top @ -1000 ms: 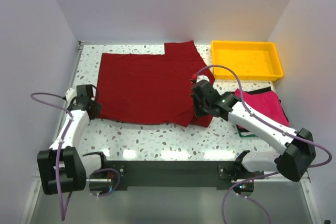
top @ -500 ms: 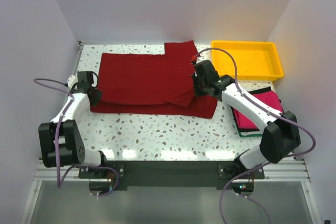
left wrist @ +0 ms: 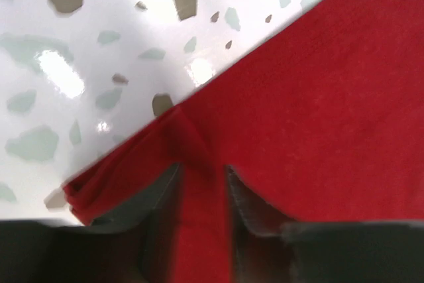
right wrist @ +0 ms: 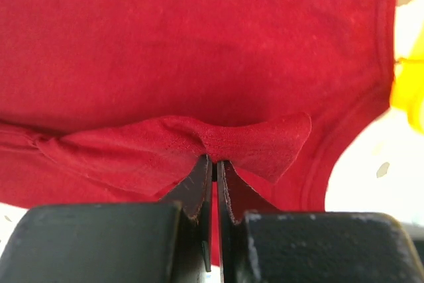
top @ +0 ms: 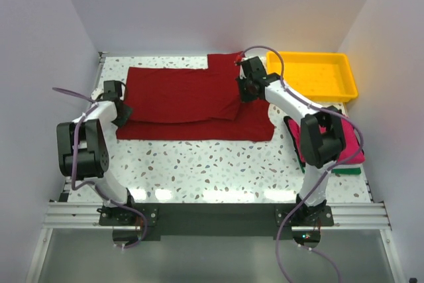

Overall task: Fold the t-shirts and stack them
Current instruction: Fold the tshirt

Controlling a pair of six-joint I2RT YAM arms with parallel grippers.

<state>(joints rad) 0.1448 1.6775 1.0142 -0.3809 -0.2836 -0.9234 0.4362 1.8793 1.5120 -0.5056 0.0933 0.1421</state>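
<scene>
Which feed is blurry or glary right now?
Left wrist: soft throughout, glare patches on the table, left pincer fuzzy. Right wrist: maroon shirt crisp, right pincer dark but sharp. Top external: sharp, evenly lit, faint table reflections.

Seen from above, the right arm's black elbow covers the middle of the folded pile on the right. Only the edges of the bright magenta-pink cloth t-shirt and a thin strip of the green cloth t-shirt show. The folded-over top layer of the large dark red cloth t-shirt hides the layer beneath it. Both wrists hide their fingertips there. The left wrist view is blurred: its dark fingers are soft-edged, and the picture's right and bottom edges cut off the shirt. In the right wrist view the yellow plastic tray is only a sliver at the right edge.
</scene>
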